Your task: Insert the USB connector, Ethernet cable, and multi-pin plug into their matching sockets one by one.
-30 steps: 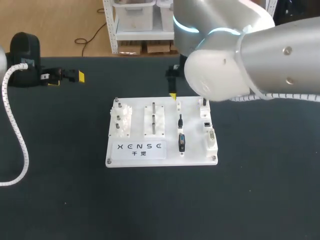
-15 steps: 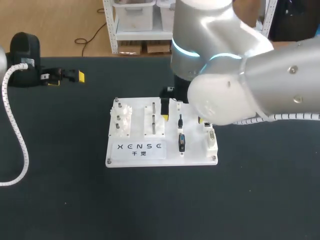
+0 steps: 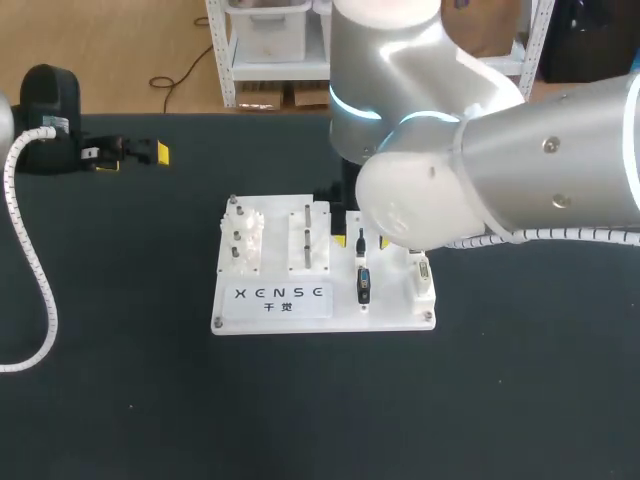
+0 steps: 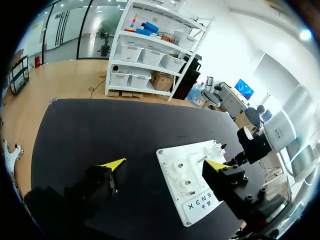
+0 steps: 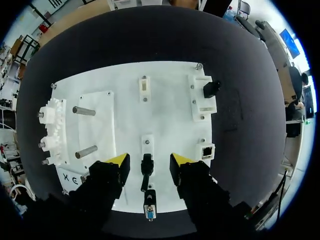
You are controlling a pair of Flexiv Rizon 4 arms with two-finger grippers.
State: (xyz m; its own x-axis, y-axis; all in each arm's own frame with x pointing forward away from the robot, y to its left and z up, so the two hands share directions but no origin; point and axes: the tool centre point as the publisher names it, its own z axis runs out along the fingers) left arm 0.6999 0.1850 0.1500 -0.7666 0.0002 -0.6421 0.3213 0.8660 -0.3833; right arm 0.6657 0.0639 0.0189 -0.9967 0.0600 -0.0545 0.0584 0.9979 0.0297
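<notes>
A white board [image 3: 275,300] lies mid-table. On it a black USB connector [image 5: 146,169] lies in its holder, with the multi-pin plug [image 5: 149,210] just nearer the wrist. My right gripper [image 5: 149,160] hangs over the board, open, one finger on each side of the USB connector with a gap to both. In the head view the right arm hides most of it; one yellow fingertip [image 3: 338,226] shows on each side of the USB connector [image 3: 360,241]. The black Ethernet plug [image 5: 210,88] sits at the board's far corner. My left gripper [image 3: 135,158] stays open and empty at the table's back left.
The board also carries two metal pegs [image 5: 85,111], a stack of white gears [image 5: 50,132], an Ethernet socket [image 5: 207,149] and a multi-pin socket [image 3: 424,277]. The left arm's white spiral cable [image 3: 35,270] hangs along the table's left side.
The right arm has come forward from the board's back edge to over the USB connector. Its fingers now stand closer together.
</notes>
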